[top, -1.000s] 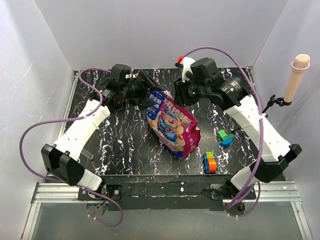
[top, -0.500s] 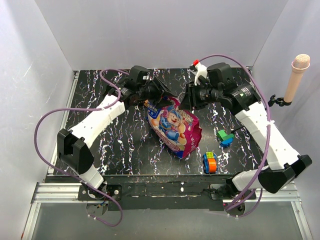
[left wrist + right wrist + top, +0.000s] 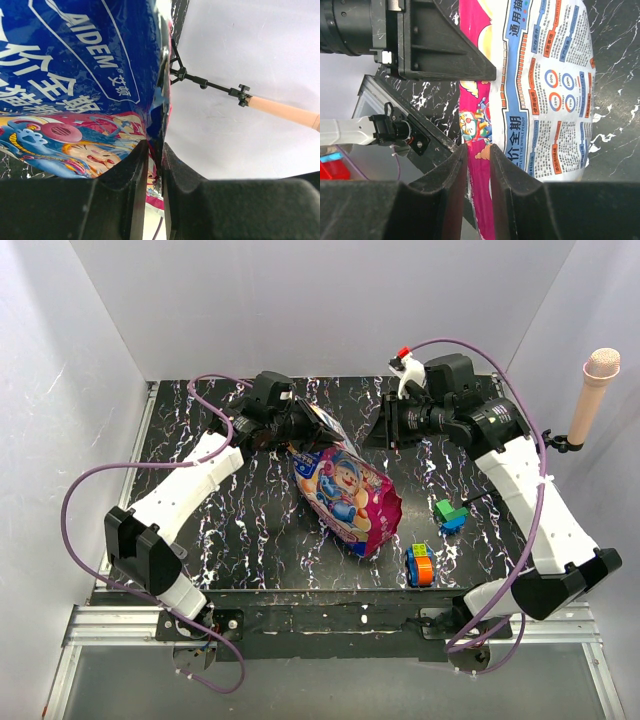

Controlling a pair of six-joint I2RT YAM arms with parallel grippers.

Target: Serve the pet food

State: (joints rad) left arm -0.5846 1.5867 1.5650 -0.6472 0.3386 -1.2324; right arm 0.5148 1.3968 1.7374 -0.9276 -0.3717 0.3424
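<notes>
left gripper [image 3: 155, 148] is clamped on the top edge of the pet food bag [image 3: 346, 492] lying mid table [image 3: 250, 525], i guess to steady it while the right gripper [image 3: 477, 152], jaws slightly apart and empty, sits near that edge to pull it open, no kibble visible

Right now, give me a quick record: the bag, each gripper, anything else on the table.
bag: pet food bag resting mid-table on the black marbled table
left gripper: shut on an edge of the bag
right gripper: jaws slightly apart, bag's pink seam showing in the gap; grip unclear
other: toy blocks to the right of the bag
</notes>
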